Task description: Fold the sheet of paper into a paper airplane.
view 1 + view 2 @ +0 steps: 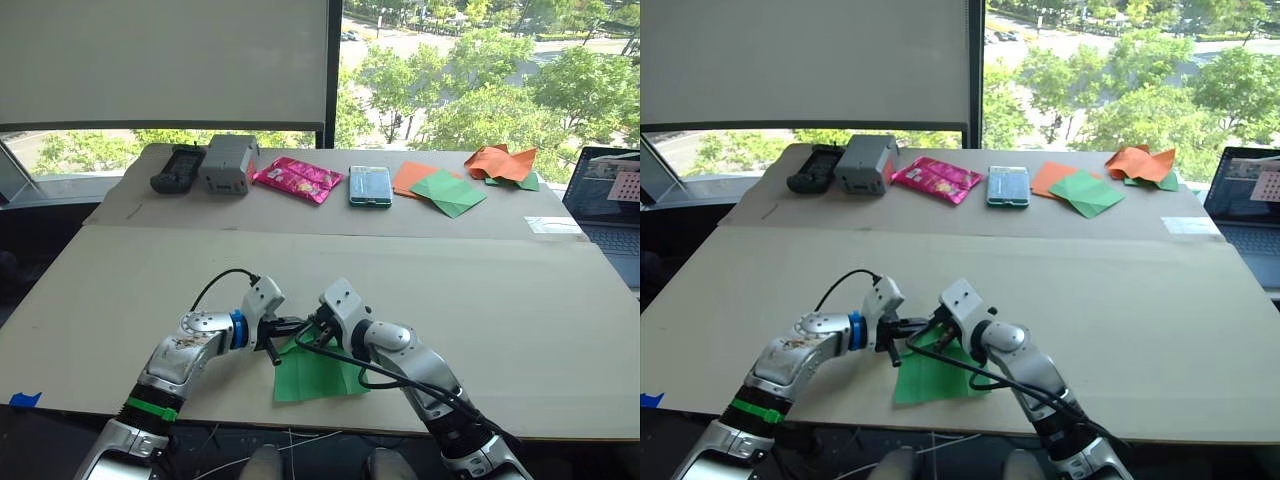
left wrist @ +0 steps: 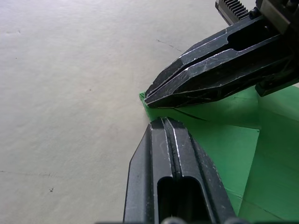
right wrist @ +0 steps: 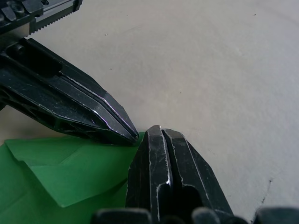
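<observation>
The bright green sheet of paper lies flat near the table's front edge, with crease lines and one folded flap. My left gripper is shut and its tips rest at the sheet's far corner. From the other side my right gripper comes in, also shut, its tips touching the same corner. The two grippers' tips almost meet, left and right. I see no paper pinched between either pair of fingers. No paper airplane shape shows.
Along the far board lie a black device, a grey box, a pink packet, a teal case, flat orange and duller green papers and an orange-and-green heap. A laptop stands at the right edge.
</observation>
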